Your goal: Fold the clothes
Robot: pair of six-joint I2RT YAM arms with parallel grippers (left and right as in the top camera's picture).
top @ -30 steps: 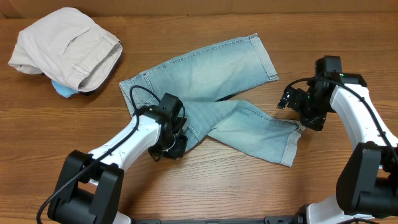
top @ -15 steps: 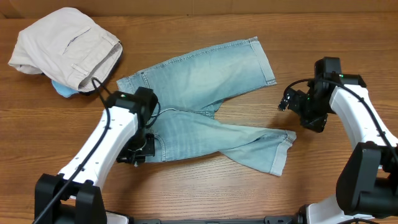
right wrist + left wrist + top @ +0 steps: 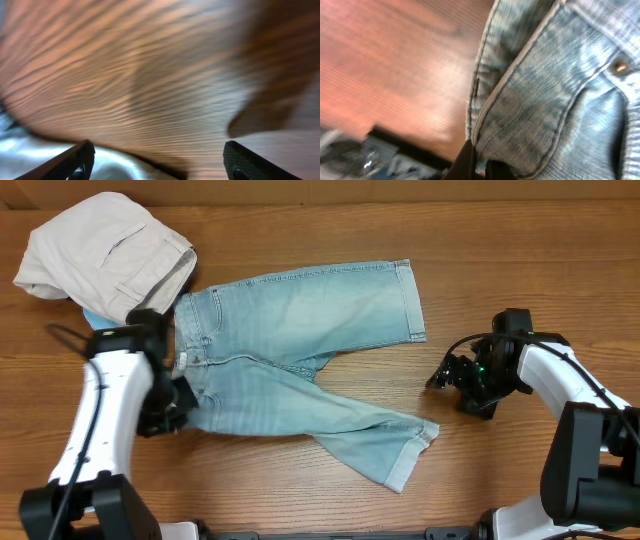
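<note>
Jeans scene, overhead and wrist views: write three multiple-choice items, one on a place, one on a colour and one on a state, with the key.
1. Where do the khaki trousers lie on the table?
A. far left corner
B. near right corner
C. across the denim legs

2. What colour are the jeans?
A. black
B. light blue
C. red

3. How is the left claw?
A. open above bare wood
B. shut on the jeans
C. shut on the beige pile

Key:
1 A, the beige pile sits at the top left in the overhead view.
2 B, faded blue denim shows overhead and in the left wrist view.
3 B, the left wrist view shows it pinched on a denim edge.
</note>
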